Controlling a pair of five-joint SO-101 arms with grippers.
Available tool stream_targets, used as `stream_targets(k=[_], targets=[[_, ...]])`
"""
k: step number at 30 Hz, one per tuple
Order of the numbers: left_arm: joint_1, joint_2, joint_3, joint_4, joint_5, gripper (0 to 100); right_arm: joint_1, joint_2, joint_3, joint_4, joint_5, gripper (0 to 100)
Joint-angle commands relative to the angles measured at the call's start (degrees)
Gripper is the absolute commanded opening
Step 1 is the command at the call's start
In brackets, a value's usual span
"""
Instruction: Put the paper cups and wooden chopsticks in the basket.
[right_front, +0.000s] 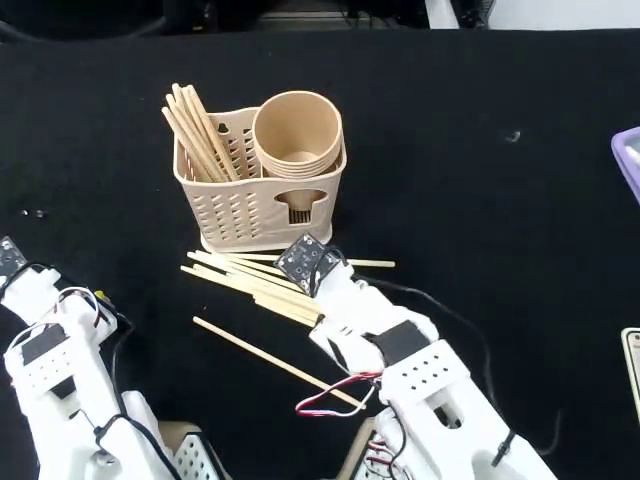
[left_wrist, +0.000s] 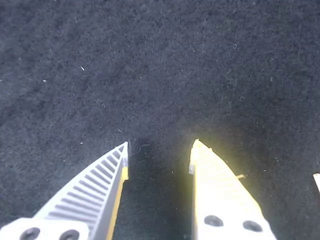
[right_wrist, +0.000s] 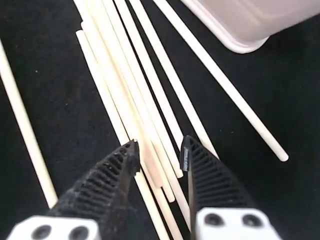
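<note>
High view: loose pale wooden chopsticks (right_front: 250, 280) lie in a flat bundle on the table, just in front of the beige perforated plastic basket (right_front: 250, 210). Their long axis runs roughly along its front wall. One single wooden chopstick (right_front: 270, 360) lies apart from the bundle on a slant, nearer the arms. The basket already holds a stack of brown paper cups (right_front: 297, 130) on its right side and leaning wooden chopsticks (right_front: 195, 130) on its left. The right arm (right_front: 400, 350) is over the bundle's right end.

Right wrist view: the right jaws stand partly open over the bundle, one tip on each side of several sticks, with nothing gripped. The sticks run lengthwise between the tips, so closing would probably pinch them side to side. Contact with the sticks cannot be told.

Left wrist view: the left jaws hang partly open and empty over bare black cloth (left_wrist: 150, 60), well apart from the sticks. The right arm is the nearer.

Surface: black cloth covers the table. A purple object (right_front: 628, 160) sits at its right edge.
</note>
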Motion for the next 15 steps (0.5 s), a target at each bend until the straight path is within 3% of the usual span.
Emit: stream_targets(k=[1, 15], targets=[[0.66, -0.79, -1.45, -0.79, -0.09, 21, -0.62, 0.75, -0.13, -2.2, 0.79, 13.9], [0.66, -0.79, -1.45, -0.79, -0.09, 21, -0.62, 19.21, -6.37, -7.3, 0.7, 13.9]])
